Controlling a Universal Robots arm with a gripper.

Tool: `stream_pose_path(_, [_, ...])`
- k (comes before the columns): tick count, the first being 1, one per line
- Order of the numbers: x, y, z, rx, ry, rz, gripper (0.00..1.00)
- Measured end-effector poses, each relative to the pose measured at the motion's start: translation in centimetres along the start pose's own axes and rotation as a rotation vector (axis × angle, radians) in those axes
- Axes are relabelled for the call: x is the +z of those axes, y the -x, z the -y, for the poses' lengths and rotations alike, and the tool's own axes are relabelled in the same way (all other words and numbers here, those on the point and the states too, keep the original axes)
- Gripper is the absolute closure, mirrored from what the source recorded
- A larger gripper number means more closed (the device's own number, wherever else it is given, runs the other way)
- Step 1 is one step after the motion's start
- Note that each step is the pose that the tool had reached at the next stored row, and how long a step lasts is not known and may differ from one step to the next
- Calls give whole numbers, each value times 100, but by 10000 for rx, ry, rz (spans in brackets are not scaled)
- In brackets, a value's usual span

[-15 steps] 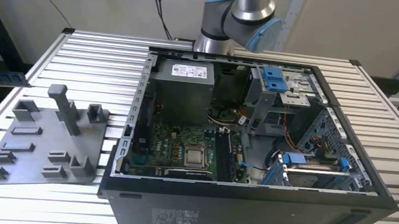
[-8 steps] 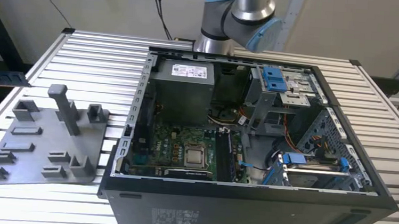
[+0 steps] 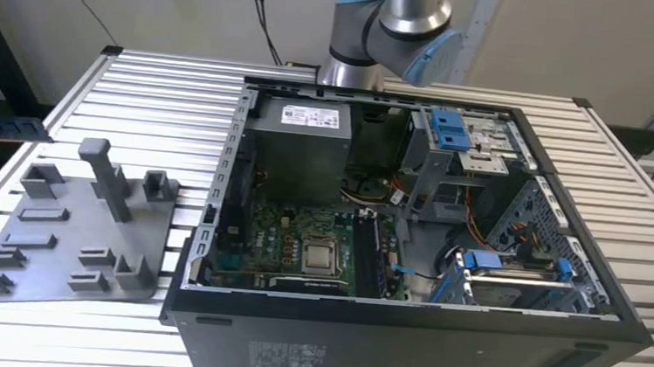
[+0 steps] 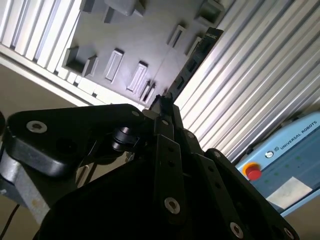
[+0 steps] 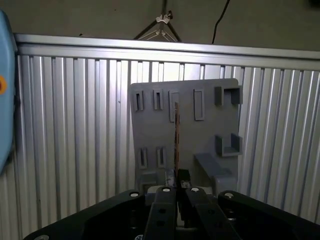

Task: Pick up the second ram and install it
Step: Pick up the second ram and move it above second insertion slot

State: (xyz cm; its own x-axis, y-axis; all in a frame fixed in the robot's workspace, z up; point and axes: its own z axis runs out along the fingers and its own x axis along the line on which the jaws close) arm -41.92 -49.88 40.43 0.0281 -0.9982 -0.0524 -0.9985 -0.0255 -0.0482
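In the first wrist view my gripper (image 5: 176, 190) is shut on the second ram (image 5: 176, 140), a thin dark strip seen edge-on that sticks out from between the black fingers (image 5: 162, 200). Behind the ram lies the grey holder tray (image 5: 205, 140) with its slots and posts. The second wrist view shows the same ram (image 4: 192, 65) as a long blackish stick running out from my gripper (image 4: 161, 102) over the tray (image 4: 145, 35). In the exterior view the tray (image 3: 78, 225) lies on the table at that view's left, next to the open computer case (image 3: 408, 348).
The arm (image 3: 392, 22) rises behind the case. Inside the case are a grey power-supply box (image 3: 297, 150), the motherboard (image 3: 298, 251) and blue drive brackets (image 3: 508, 263). The slatted metal table (image 3: 159, 91) carries everything. A blue and white box with a red button (image 4: 280, 165) lies beside the table.
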Motion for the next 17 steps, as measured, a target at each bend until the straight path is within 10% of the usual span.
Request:
stream_pose_path(8, [15, -9, 315, 3, 60, 1, 86])
stream_pose_path(13, [25, -14, 518, 20, 342, 10, 86])
stream_pose_path(17, [28, -17, 605, 20, 369, 9, 86])
